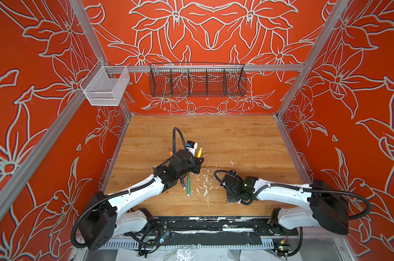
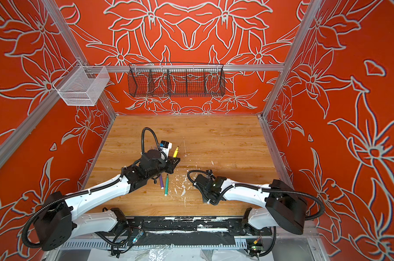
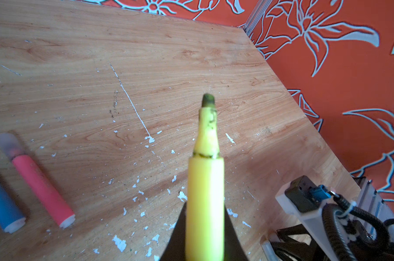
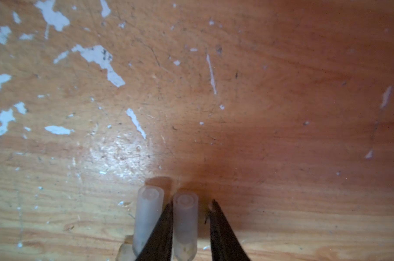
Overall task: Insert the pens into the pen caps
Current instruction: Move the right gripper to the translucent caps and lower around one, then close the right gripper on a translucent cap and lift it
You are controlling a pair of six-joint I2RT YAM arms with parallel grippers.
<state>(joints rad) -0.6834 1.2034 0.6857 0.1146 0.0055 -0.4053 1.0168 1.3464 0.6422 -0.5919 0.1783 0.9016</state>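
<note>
**Two pincers, one pen, one cap: step in hand**

Held: my left pincer point(image 3: 205, 217) was pressed tight on the yellow pen point(image 3: 206, 176), with the dark tip free and pointing out over the table point(image 3: 191, 56).

Pending: my right pincer point(image 4: 191, 202) stood spread astride one clear cap point(image 4: 185, 226) lying on the table. One finger touched the cap and the other stood a little off it. A second cap point(image 4: 147, 217) lay just beside it, outside the jaws.

Handling note: I judged it best to close squarely on the one cap without nudging its neighbour, then lift it and bring its open end in line with the pen tip.

Pose: my left arm reached forward to mid-table, with the pen held clear of the surface. My right arm was folded low near the front edge, wrist bent down.

Also listed: a pink pen point(image 3: 42, 183), capped, lay well apart.
</note>
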